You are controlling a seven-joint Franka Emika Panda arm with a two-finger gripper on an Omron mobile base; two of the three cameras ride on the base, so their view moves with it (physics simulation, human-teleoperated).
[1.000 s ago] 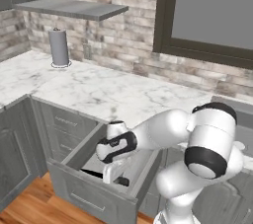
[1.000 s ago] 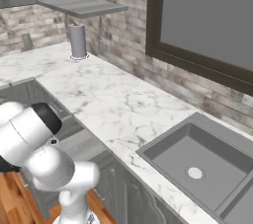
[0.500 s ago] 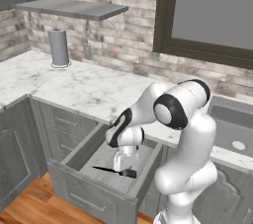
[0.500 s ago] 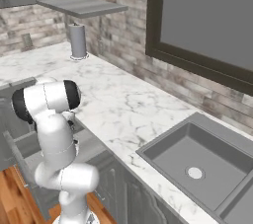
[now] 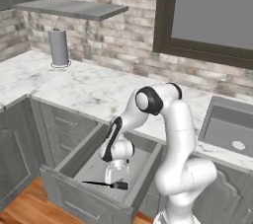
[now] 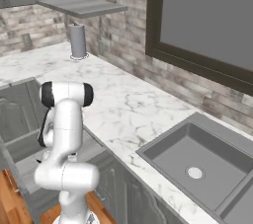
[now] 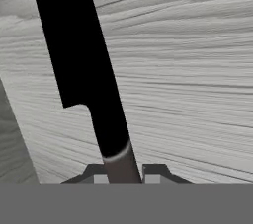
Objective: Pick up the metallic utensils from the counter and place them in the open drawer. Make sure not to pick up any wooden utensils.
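gripper [image 5: 115, 180] low inside the open drawer [image 5: 66, 189], jaws pinching the black knife [image 7: 84, 70] by its handle, blade just above the drawer floor.

Likely a home kitchen: marble counter [image 5: 94, 92], sink [image 6: 197, 168], cabinets [image 5: 20, 139].

no readable text, label, brand, number or sign anywhere in these views.
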